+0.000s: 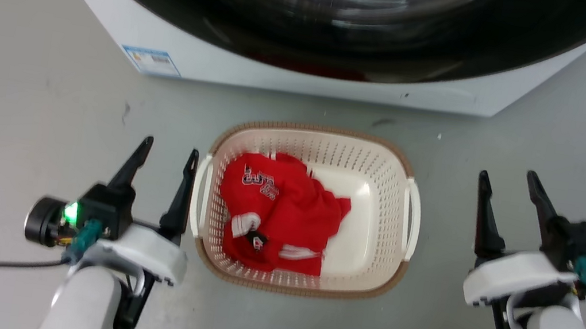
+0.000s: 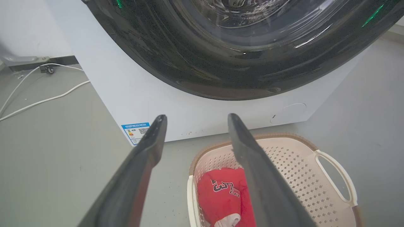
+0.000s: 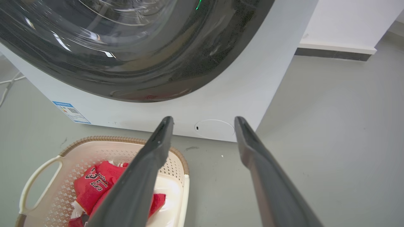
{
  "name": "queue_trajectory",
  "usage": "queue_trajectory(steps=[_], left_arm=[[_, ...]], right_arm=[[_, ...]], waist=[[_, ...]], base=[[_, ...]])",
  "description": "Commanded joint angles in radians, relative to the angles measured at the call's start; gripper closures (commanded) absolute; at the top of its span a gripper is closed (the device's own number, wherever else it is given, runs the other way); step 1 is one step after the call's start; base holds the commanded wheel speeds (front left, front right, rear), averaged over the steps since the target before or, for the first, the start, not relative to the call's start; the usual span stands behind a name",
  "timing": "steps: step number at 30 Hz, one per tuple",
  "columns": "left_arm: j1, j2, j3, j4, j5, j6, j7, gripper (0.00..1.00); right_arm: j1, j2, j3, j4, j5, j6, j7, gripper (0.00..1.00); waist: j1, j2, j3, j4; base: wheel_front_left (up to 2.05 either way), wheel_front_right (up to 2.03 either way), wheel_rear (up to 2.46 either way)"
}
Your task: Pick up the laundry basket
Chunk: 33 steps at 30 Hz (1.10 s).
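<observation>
a cream-white laundry basket point(image 1: 380, 166) with a brown rim sits on the grey floor point(image 1: 17, 106), holding a crumpled red jersey point(image 1: 280, 209). a white washing machine point(image 1: 306, 76) stands just behind the basket. the left gripper point(image 1: 171, 146) hovers just beside the basket's left handle point(image 1: 198, 194), its two dark fingers spread apart and holding nothing. the right gripper point(image 1: 507, 175), also spread and empty, is further out from the basket's right handle point(image 1: 413, 220). the arms flank the basket, likely so each can take one handle and lift it level. neither handle is gripped yet, and the right arm looks to have more closing-in to do.
</observation>
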Motion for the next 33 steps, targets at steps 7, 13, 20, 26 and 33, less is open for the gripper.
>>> queue_trajectory(steps=[7, 13, 20, 26, 33], left_arm=[[-0.194, 0.042, 0.020, 0.211, -0.029, -0.017, -0.002, 0.00], [-0.335, 0.075, -0.077, 0.433, -0.067, -0.024, -0.002, 0.00], [-0.476, 0.106, -0.253, 0.639, -0.176, -0.024, 0.015, 0.00], [-0.576, 0.143, -0.432, 0.716, -0.309, -0.024, 0.074, 0.00], [-0.641, 0.201, -0.620, 0.698, -0.514, -0.023, 0.205, 0.00]], right_arm=[[-0.184, -0.001, 0.049, 0.214, -0.007, -0.001, 0.053, 0.00], [-0.312, 0.000, 0.052, 0.395, 0.022, -0.001, 0.098, 0.00], [-0.422, -0.001, 0.099, 0.550, 0.069, -0.001, 0.153, 0.00], [-0.531, -0.001, 0.160, 0.687, 0.142, 0.000, 0.223, 0.00], [-0.629, 0.000, 0.220, 0.791, 0.207, 0.000, 0.290, 0.00]], waist=[[-0.0001, 0.0000, 0.213, 0.002], [-0.0001, 0.0000, 0.280, 0.005], [-0.0001, 0.0000, 0.330, 0.011], [-0.0001, 0.0000, 0.374, 0.011], [-0.0001, 0.0000, 0.412, 0.017]], base=[[0.00, 0.00, 0.00], [0.00, 0.00, 0.00], [0.00, 0.00, 0.00], [0.00, 0.00, 0.00], [0.00, 0.00, 0.00]])
